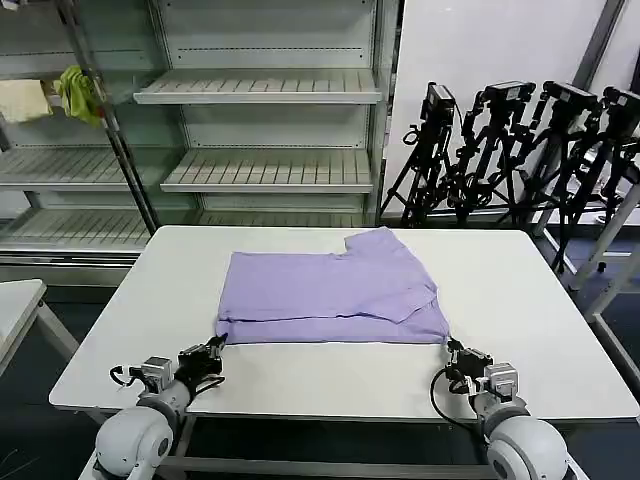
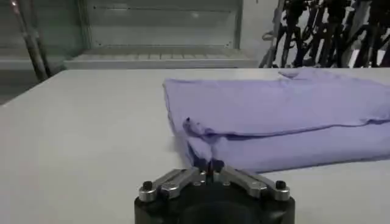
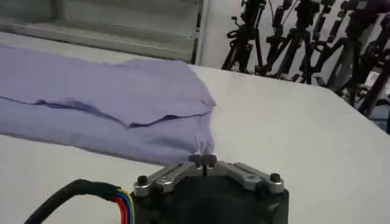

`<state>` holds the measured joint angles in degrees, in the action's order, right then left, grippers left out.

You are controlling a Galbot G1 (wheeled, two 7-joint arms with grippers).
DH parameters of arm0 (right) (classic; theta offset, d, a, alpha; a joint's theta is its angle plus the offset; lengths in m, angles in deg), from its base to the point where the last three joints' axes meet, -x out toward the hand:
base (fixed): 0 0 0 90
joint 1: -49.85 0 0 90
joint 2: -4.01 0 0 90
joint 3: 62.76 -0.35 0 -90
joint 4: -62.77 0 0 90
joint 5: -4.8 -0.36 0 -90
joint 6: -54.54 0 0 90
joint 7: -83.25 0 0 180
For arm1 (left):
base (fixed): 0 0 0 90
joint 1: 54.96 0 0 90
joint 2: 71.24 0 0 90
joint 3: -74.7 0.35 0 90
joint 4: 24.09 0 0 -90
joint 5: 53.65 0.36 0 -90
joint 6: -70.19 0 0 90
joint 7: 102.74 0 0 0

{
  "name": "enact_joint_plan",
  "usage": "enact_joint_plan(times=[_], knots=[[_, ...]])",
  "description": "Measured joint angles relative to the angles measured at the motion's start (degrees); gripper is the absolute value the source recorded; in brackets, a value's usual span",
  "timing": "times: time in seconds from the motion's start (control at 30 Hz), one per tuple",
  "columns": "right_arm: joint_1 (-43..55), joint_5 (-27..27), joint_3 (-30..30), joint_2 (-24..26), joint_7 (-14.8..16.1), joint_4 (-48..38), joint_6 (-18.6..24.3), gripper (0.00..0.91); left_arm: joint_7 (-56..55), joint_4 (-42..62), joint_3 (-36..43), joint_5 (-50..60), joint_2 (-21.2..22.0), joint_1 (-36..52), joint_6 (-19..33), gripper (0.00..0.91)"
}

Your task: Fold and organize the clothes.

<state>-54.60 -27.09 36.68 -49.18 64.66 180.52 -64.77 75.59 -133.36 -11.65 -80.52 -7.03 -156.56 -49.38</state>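
The lavender T-shirt lies folded in a wide band across the middle of the white table, plain side up, one sleeve flap on top at the right. My left gripper is shut on the shirt's near left corner. At the near right corner my right gripper is pinched shut on the cloth. Both grippers sit low at the table's front edge, the left gripper and the right gripper each with fabric between the tips.
Behind the table stand empty metal shelves. A yellow-green cloth and a cream cloth hang at the far left. Several black camera tripods stand at the back right. A second table's corner shows at the left.
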Motion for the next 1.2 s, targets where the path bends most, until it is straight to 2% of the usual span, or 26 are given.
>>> enact_joint_plan(times=[0.7, 0.73, 0.77, 1.2], knots=[[-4.5, -0.5, -1.9, 2.6, -0.2, 4.9, -0.8, 0.000, 0.4, -2.4, -0.7, 1.2, -0.8, -2.9, 0.3, 0.000], [-4.6, -0.5, -2.1, 2.6, -0.2, 5.0, -0.8, 0.282, 0.4, -2.4, -0.7, 1.2, -0.8, -2.9, 0.3, 0.000], [-4.7, -0.5, -2.2, 2.6, -0.3, 5.1, -0.8, 0.907, 0.4, -2.4, -0.7, 1.2, -0.7, -2.9, 0.3, 0.000], [-1.5, -0.3, -1.1, 1.1, -0.1, 3.0, -0.9, 0.907, 0.2, -2.3, -0.5, 1.3, -0.4, -2.6, 0.4, 0.000]])
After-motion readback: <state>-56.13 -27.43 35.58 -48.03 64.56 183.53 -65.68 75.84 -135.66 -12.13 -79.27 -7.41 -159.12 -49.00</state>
